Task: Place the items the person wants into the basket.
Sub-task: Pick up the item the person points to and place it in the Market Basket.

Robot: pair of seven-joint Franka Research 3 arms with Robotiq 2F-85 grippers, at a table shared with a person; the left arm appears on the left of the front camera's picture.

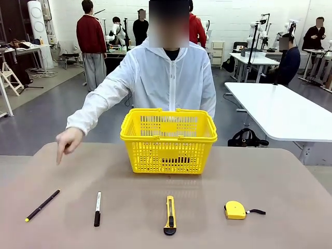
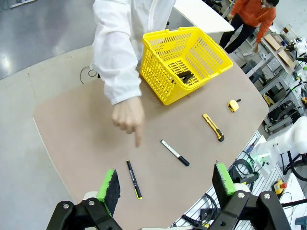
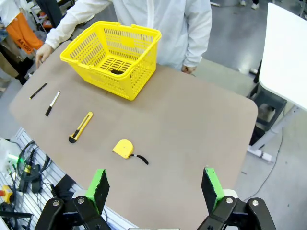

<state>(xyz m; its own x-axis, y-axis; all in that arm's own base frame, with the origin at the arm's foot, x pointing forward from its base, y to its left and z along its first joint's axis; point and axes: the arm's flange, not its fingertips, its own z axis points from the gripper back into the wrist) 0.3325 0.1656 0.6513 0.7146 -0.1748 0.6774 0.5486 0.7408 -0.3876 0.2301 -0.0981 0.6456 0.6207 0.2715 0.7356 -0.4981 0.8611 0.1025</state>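
At far centre of the table [image 1: 290,181]: basket [image 1: 168,153], upright, handles folded down; inside, one small dark shape on the floor, kind unclear. Nearer the robot, in a row from left to right: pen [image 1: 42,205], marker [image 1: 97,208], knife [image 1: 170,215], tape measure [image 1: 235,210], all outside the basket. Near the pen: person's hand [image 1: 67,141], finger pointing down. Left gripper [image 2: 166,178]: fingers wide apart, empty. Right gripper [image 3: 154,178]: likewise.

— What else is on the desk [image 1: 290,176]?
— Seen from my left hand [image 2: 165,172], the marker [image 2: 174,153] lies just ahead. The utility knife [image 2: 213,127] is farther out, to the right. Both lie flat, apart.
— Beyond the desk?
— A white table [image 1: 280,111], and a black bag [image 1: 247,138] on the floor.
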